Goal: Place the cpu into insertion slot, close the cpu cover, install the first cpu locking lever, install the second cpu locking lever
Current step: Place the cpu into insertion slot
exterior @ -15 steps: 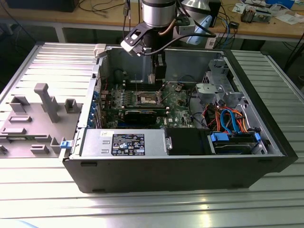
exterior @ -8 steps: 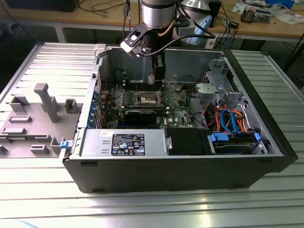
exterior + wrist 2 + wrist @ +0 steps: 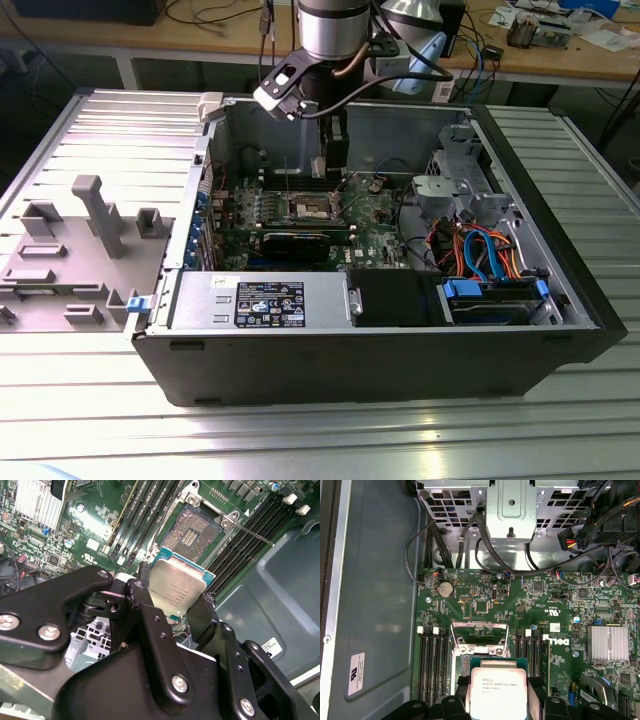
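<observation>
The gripper is clamped on the cpu, gripping two opposite edges and holding it clear of the board. Beyond it, the insertion slot lies uncovered on the green motherboard, flanked by black memory slots, inside the open computer case.

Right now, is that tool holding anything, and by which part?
Yes: the tool holds the cpu by two opposite side edges, its silver top uncovered, near the open insertion slot.

The pincer hangs inside the open computer case; the insertion slot lies just below it, seemingly untouched.
</observation>
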Controlling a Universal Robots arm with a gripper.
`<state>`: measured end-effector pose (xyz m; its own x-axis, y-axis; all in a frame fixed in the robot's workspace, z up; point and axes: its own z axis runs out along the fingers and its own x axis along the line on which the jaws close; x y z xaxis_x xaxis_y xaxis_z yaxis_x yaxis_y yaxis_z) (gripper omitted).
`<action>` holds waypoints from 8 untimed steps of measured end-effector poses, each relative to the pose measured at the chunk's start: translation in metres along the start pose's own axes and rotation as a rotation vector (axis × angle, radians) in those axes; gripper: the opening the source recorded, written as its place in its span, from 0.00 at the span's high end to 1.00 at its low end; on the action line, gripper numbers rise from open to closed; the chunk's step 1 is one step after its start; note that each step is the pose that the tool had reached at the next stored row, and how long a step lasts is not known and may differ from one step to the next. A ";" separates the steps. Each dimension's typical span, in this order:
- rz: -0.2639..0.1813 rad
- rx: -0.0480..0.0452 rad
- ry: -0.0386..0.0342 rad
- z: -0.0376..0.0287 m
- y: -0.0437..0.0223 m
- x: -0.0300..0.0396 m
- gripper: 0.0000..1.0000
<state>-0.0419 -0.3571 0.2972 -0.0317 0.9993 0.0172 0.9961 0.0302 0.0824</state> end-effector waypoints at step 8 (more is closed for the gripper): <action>0.008 -0.0002 -0.0006 0.0082 -0.0006 0.0008 0.46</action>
<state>-0.0419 -0.3562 0.2890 -0.0240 0.9996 0.0172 0.9963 0.0225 0.0824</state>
